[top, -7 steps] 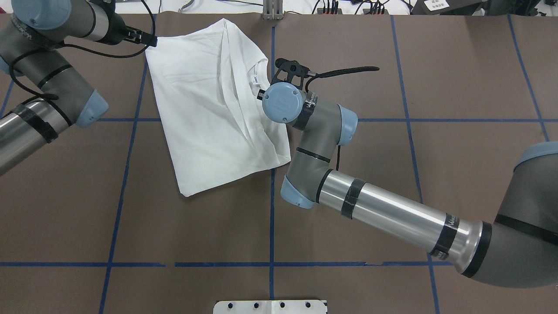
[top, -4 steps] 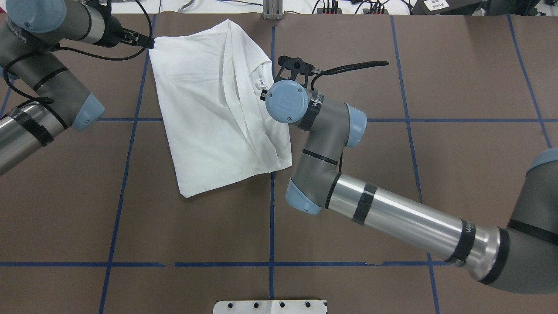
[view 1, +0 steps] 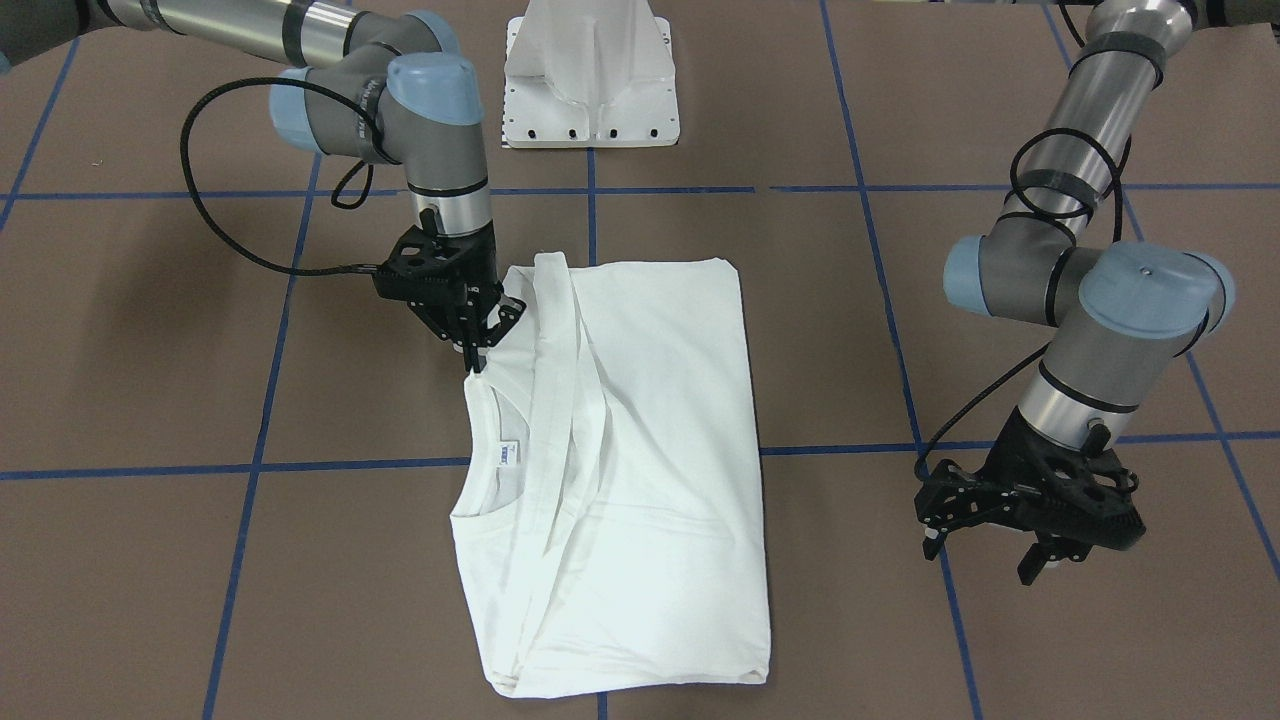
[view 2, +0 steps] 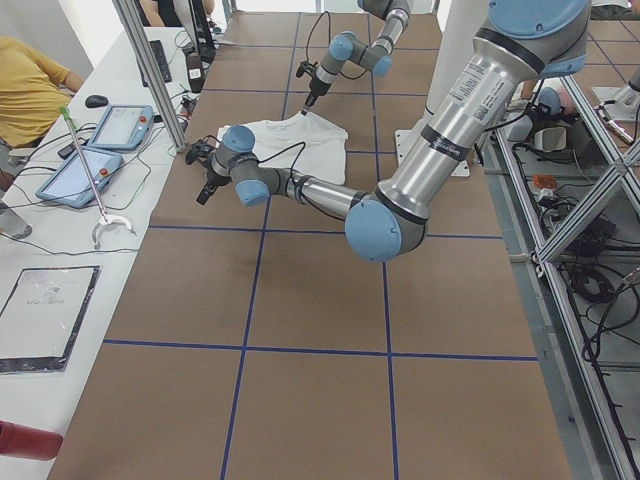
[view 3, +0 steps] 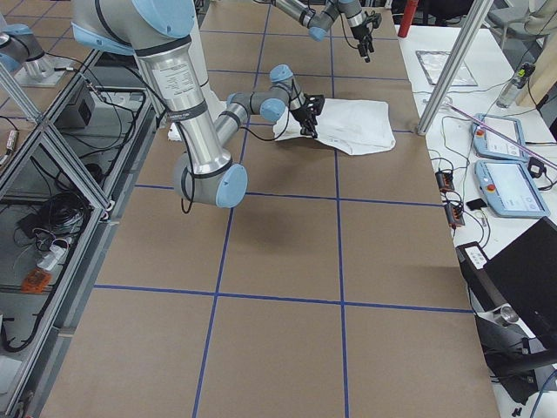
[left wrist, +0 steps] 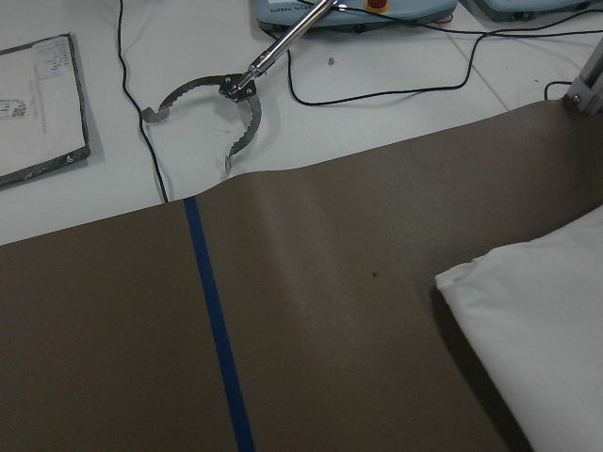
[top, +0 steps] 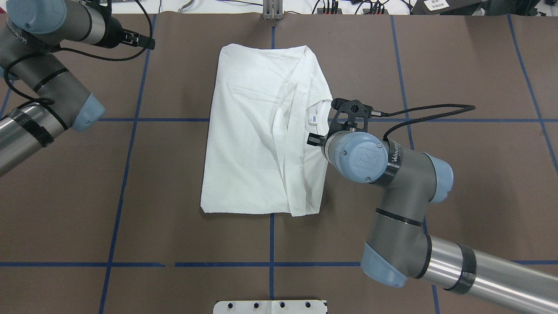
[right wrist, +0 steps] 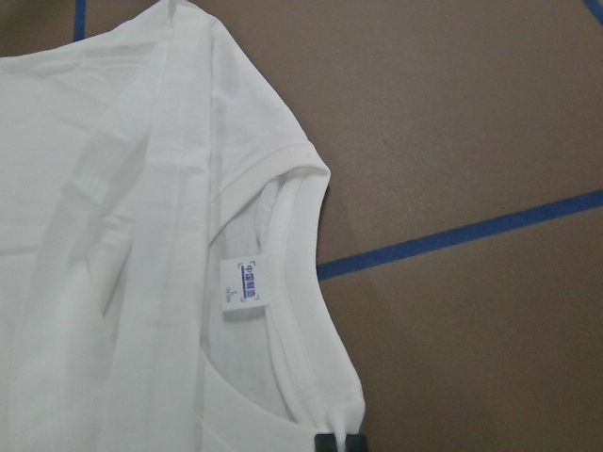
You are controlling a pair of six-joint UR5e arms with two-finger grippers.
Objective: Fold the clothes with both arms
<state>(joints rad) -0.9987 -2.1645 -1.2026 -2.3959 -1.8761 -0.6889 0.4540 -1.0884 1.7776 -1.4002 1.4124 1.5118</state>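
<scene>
The white shirt [top: 253, 131] lies folded lengthwise on the brown table, its collar and neck tag [top: 312, 118] on the right side. My right gripper [view 1: 478, 358] is shut on the collar's edge. In the right wrist view its black fingertips [right wrist: 339, 441] pinch the ribbed collar below the tag [right wrist: 242, 287]. My left gripper [view 1: 985, 560] hangs open over bare table, well apart from the shirt [view 1: 660, 420]. In the overhead view the left gripper [top: 148, 42] is at the far left. The left wrist view catches only a corner of the shirt [left wrist: 546, 311].
The white pedestal mount [view 1: 592, 80] stands at the robot's edge. Blue tape lines grid the table. Beyond the far edge is a white bench with tablets [view 2: 105, 125], cables and a metal grabber tool [left wrist: 221, 104]. A person in yellow [view 2: 30, 85] sits there.
The right gripper has dragged the shirt right and toward the robot, turning it square to the grid. The left gripper has stayed open and in place.
</scene>
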